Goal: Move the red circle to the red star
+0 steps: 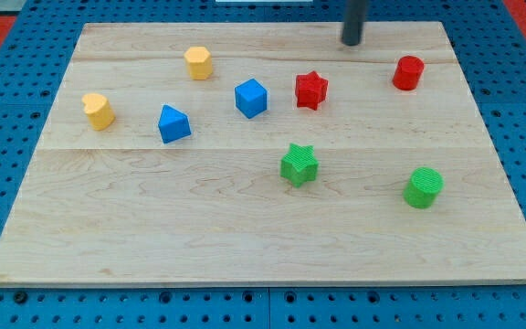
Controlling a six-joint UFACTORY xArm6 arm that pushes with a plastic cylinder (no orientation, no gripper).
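The red circle (408, 72) stands on the wooden board near the view's upper right. The red star (310, 90) lies left of it, near the top middle, about a hundred pixels away. My tip (352, 41) rests at the view's top edge of the board, between the two and above them, touching neither block. It is up and to the left of the red circle and up and to the right of the red star.
A blue cube (251, 98) sits just left of the red star. A blue block (173, 123), a yellow hexagon (199, 62) and a yellow block (99, 111) lie at the left. A green star (299, 164) and a green circle (423, 187) lie lower down.
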